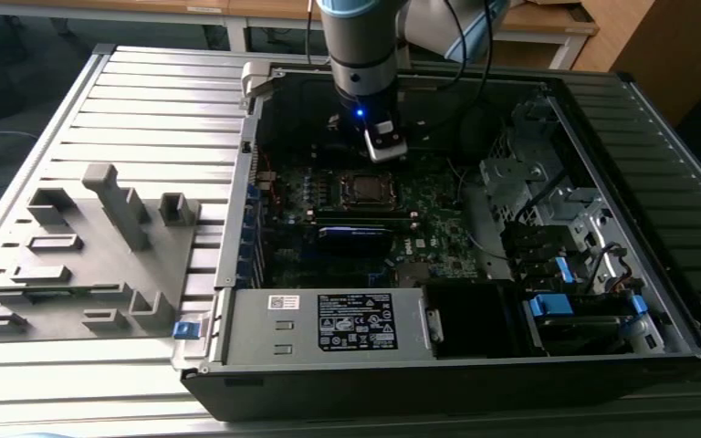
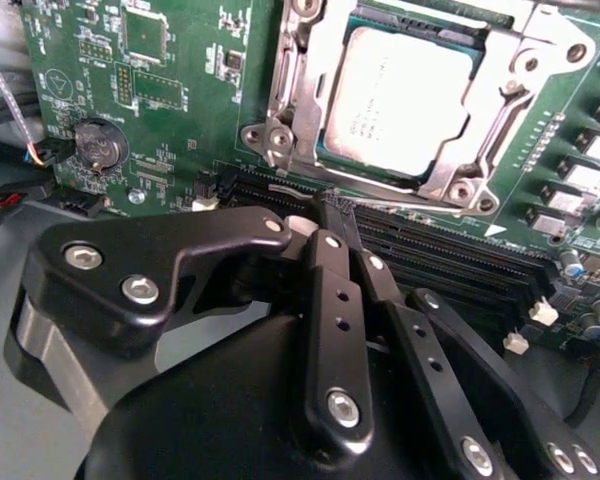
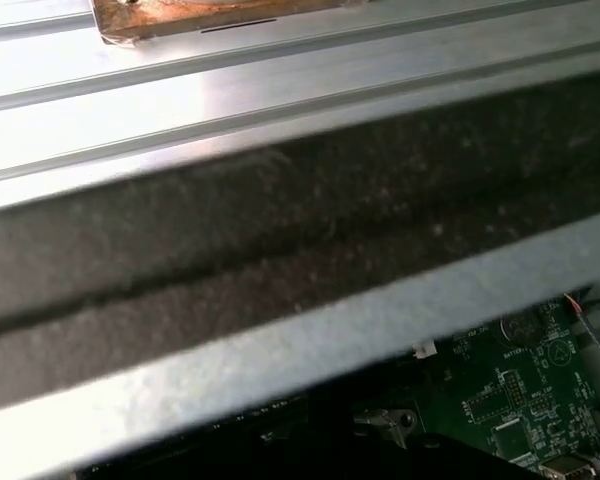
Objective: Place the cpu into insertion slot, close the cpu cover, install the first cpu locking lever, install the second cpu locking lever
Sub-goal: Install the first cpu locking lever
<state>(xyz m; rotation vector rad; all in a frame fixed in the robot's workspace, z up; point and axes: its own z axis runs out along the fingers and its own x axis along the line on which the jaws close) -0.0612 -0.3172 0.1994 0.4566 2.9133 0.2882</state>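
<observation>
**Pincer shut beside the seated cpu**

The gripper [image 2: 337, 212] has its fingers pressed together with nothing between them, the tip over the long black slots [image 2: 450, 255] just beside the cpu. The cpu [image 2: 395, 95] lies flat in its socket on the green motherboard [image 2: 180, 150], and the cpu cover [image 2: 302, 90] lies down around the cpu, framing its silver top. In the exterior view the gripper [image 1: 385, 149] hangs inside the open computer case [image 1: 643, 301], just beside the cpu [image 1: 363, 187]; a grey fixture tray [image 1: 83, 265] lies well apart from the cpu, outside the case
</observation>
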